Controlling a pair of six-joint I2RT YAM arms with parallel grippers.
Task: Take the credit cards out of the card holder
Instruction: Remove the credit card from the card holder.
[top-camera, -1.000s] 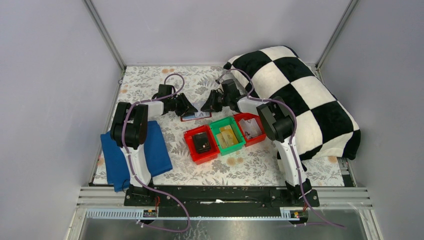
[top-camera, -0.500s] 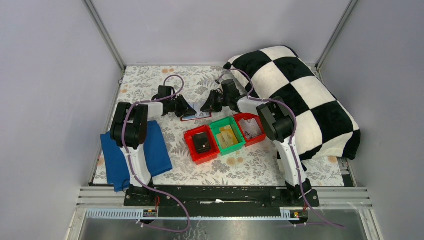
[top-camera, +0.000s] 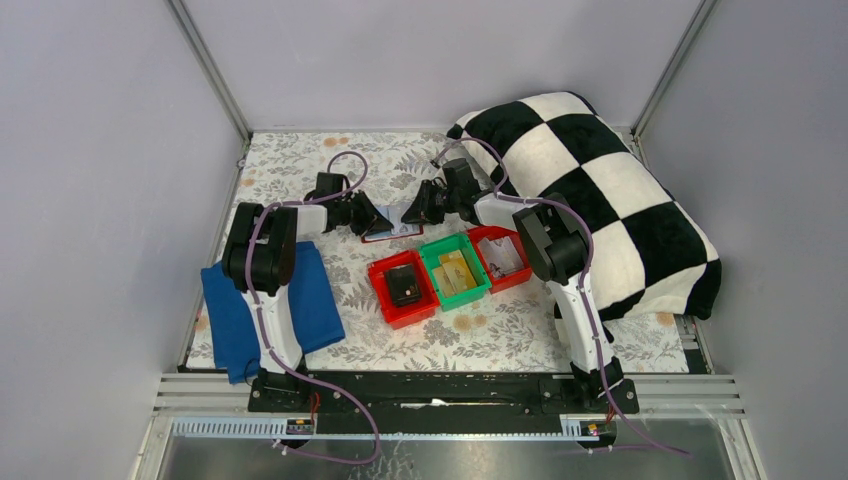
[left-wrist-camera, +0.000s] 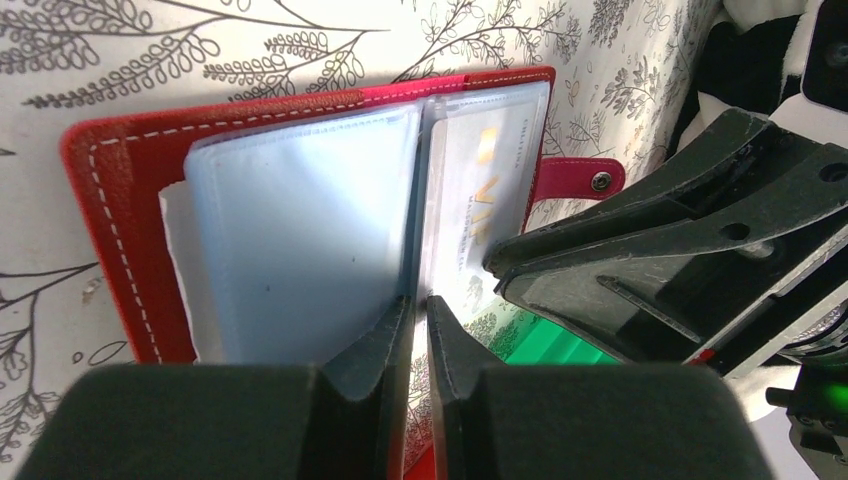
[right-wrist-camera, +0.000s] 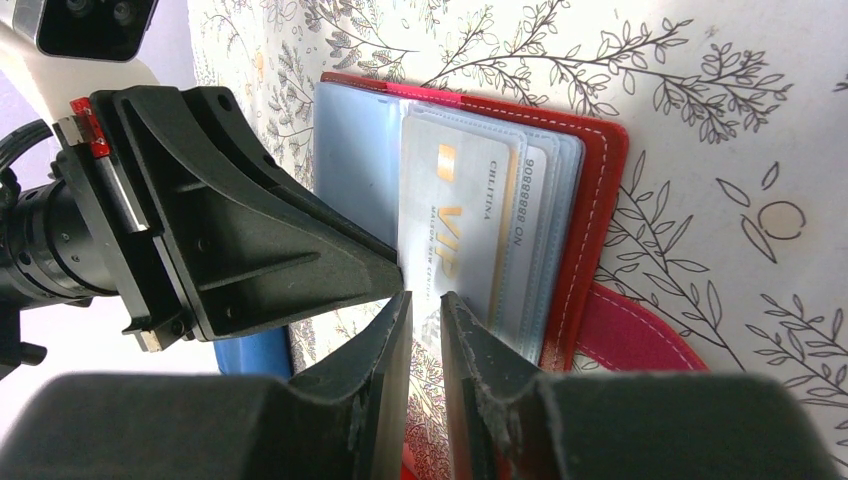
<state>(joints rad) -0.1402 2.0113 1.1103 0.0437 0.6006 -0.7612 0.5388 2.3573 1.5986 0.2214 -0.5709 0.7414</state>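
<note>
The card holder (top-camera: 390, 234) lies open on the floral table between my two grippers. Its red cover (left-wrist-camera: 110, 200) (right-wrist-camera: 602, 190) frames light blue clear sleeves. A pale credit card (right-wrist-camera: 465, 225) (left-wrist-camera: 478, 185) marked VIP sits in the top sleeve of the right-hand stack. My left gripper (top-camera: 377, 221) (left-wrist-camera: 420, 303) is closed to a thin slit on the near edge of a sleeve at the holder's middle. Facing it, my right gripper (top-camera: 409, 215) (right-wrist-camera: 426, 297) is closed narrow, with the VIP card's near edge between its tips. Other cards show only as stacked edges.
Three small bins stand in a row in front of the holder: a red bin (top-camera: 403, 288) with a black boxy object, a green bin (top-camera: 455, 270) with yellow-tan items, another red bin (top-camera: 503, 255). A blue cloth (top-camera: 265, 310) lies left; a checkered blanket (top-camera: 600, 190) fills the right.
The left gripper's jaws have drawn together on the sleeve edge. Both arms and the card holder stay where they were.
</note>
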